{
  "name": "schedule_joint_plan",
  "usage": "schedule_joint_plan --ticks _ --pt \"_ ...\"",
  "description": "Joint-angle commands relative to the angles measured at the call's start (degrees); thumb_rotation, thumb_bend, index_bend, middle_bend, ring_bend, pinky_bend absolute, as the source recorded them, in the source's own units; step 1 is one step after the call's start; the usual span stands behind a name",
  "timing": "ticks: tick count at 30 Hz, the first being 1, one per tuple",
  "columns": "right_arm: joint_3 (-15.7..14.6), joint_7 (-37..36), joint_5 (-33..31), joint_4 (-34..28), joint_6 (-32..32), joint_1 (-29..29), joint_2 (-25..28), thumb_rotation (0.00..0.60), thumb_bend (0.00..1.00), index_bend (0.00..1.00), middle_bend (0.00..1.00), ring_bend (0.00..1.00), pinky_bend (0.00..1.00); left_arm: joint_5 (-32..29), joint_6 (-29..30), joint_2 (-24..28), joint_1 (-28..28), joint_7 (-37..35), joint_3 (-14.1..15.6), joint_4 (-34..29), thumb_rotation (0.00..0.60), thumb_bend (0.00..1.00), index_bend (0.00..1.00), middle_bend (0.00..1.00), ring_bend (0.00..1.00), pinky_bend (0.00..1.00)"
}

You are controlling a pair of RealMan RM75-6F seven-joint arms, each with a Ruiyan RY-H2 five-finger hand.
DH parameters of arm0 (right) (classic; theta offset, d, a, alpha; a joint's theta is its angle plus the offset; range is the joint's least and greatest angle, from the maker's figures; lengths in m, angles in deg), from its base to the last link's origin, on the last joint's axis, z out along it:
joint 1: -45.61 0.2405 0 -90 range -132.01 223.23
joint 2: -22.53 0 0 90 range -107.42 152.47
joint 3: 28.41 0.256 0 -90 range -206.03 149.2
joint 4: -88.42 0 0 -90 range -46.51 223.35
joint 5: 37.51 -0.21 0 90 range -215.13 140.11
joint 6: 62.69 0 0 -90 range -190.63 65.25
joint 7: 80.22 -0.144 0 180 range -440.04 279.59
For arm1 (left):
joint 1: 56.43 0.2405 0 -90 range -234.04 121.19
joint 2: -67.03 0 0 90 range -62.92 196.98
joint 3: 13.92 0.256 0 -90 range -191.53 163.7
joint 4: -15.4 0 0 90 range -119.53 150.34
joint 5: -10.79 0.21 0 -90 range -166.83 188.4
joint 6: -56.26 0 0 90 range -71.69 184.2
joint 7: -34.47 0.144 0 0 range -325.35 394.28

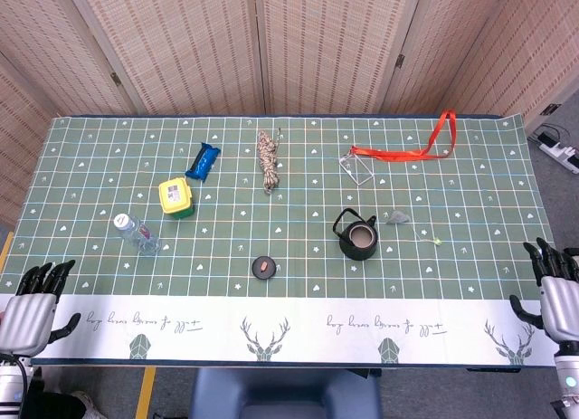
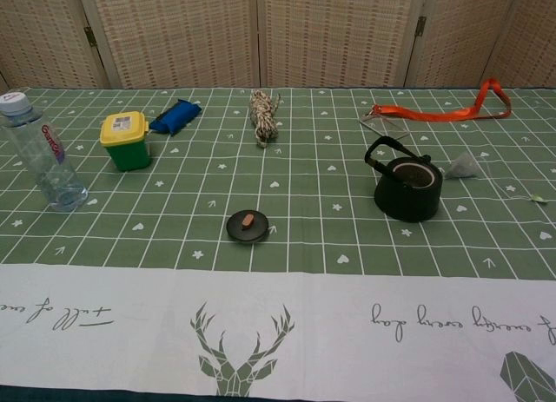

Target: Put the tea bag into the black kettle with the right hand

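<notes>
The black kettle [image 1: 356, 237] [image 2: 407, 187] stands lidless on the green cloth, right of the middle. Its round black lid [image 1: 263, 268] [image 2: 248, 226] lies apart to the left, nearer the front. The grey tea bag [image 1: 398, 219] [image 2: 463, 165] lies just right of the kettle, its string trailing right to a small green tag [image 1: 438, 242] [image 2: 538, 199]. My right hand [image 1: 556, 290] hovers at the table's front right corner, fingers apart, holding nothing. My left hand [image 1: 32, 295] hovers at the front left corner, also empty with fingers spread. Neither hand shows in the chest view.
A water bottle [image 1: 136, 233] [image 2: 39, 154] and a yellow-lidded green tub [image 1: 176, 197] [image 2: 127, 140] stand at the left. A blue packet [image 1: 204, 160] [image 2: 175, 116], a coiled rope [image 1: 268, 160] [image 2: 264, 115] and an orange lanyard [image 1: 412, 149] [image 2: 443, 111] lie further back.
</notes>
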Motion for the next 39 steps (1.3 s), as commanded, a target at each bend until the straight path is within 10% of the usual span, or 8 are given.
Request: schedule_joint_plan --ticks 1,12,25,39 --pt "-0.2 0.0 0.3 -0.1 0.0 0.0 0.1 0.6 0.37 0.0 0.0 0.0 0.0 0.1 0.2 -0.1 0.2 0.8 0.2 -0.4 0.6 0.27 0.0 0.08 0.05 0.07" --pt "-0.4 -0.5 4.9 2.9 -0.3 1.9 -1.7 0.6 0.37 0.03 0.0 0.0 0.0 0.5 0.7 0.6 0.5 -0.4 0.1 -1.3 0.6 0.27 0.0 0.08 0.05 0.07" --pt "3.7 -4.9 3.5 15.1 -15.6 14.0 -3.2 0.6 0.37 0.45 0.0 0.0 0.0 2.1 2.9 1.2 1.6 -1.3 0.1 -2.1 0.6 0.27 0.0 0.08 0.05 0.04" --pt "3.7 -6.5 -0.3 29.5 -23.5 19.8 -13.2 0.6 0.37 0.42 0.0 0.0 0.0 1.7 1.2 1.5 1.0 -2.5 -0.2 -1.7 0.6 0.27 0.0 0.08 0.05 0.04"
